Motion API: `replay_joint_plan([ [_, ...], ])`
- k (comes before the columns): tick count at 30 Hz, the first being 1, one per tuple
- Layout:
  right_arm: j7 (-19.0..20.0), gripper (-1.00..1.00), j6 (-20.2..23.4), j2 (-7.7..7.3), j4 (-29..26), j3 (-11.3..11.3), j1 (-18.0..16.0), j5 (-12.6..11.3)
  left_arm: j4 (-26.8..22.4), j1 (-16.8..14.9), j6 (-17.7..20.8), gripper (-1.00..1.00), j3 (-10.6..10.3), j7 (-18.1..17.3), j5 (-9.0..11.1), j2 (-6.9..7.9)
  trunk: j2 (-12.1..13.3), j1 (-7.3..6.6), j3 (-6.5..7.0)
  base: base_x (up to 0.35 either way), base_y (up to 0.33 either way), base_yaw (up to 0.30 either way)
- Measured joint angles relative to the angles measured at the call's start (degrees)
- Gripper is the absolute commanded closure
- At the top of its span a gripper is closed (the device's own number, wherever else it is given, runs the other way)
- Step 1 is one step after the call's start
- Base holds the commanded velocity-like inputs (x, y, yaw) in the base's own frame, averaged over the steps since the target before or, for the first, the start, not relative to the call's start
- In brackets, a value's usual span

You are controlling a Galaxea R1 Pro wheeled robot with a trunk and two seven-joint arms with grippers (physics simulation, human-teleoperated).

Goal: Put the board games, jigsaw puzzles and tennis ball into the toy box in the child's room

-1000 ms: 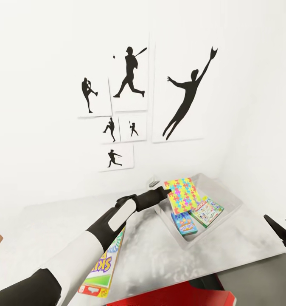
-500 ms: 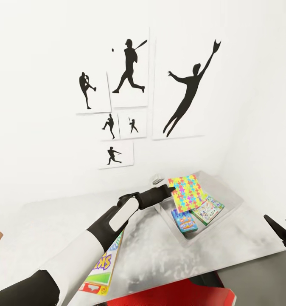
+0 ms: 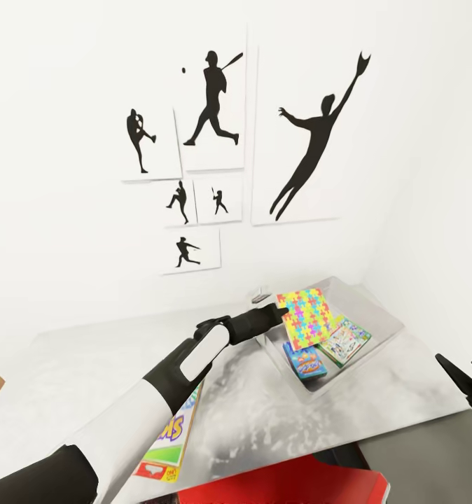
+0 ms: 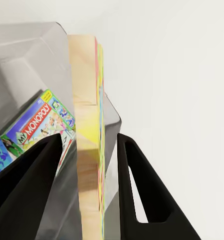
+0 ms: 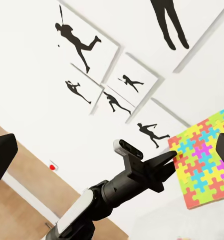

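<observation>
My left gripper [image 3: 283, 308] reaches over the near-left wall of the toy box [image 3: 376, 308] and is shut on the edge of a jigsaw puzzle [image 3: 307, 316], which hangs tilted above the tray. In the left wrist view the puzzle [image 4: 89, 140] runs edge-on between the two fingers [image 4: 37, 170]. Under it in the tray lie a blue board game [image 3: 304, 362] and a green-bordered one [image 3: 344, 341]. The SKIP BO board game [image 3: 167, 437] lies on the table [image 3: 89, 364], partly under my left forearm. My right gripper [image 3: 467, 381] hangs open at the table's right end. The tennis ball and the bed are out of view.
The white wall with black baseball silhouettes [image 3: 215, 140] rises right behind the table, and a side wall closes the corner beyond the toy box. A red chair [image 3: 299, 483] sits at the table's near edge. The lower dark grey unit [image 3: 425, 455] joins on the right.
My left gripper has carried the puzzle a little right and up, further over the toy box. The head view has shifted slightly. The right gripper has stayed put.
</observation>
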Motion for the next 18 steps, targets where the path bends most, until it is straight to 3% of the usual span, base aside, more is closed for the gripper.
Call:
replay_joint_plan([
  [5,0.0,-1.00,0.0,-0.02,0.0,0.0,0.0,0.0,-2.7,0.0,0.2,1.00,-0.1,0.0,0.0,0.00,0.0,0.00,-0.47,0.000,0.000,0.000],
  [12,0.0,-1.00,0.0,-0.07,0.1,-0.1,0.0,0.0,-4.8,0.0,-0.4,1.00,-3.1,0.0,0.0,0.00,0.0,0.00,-1.14,0.000,0.000,0.000],
  [18,0.0,-1.00,0.0,-0.06,0.0,-0.1,0.0,0.0,-6.1,0.0,-0.4,1.00,-3.6,0.1,0.0,0.00,0.0,0.00,-1.70,0.000,0.000,0.000],
])
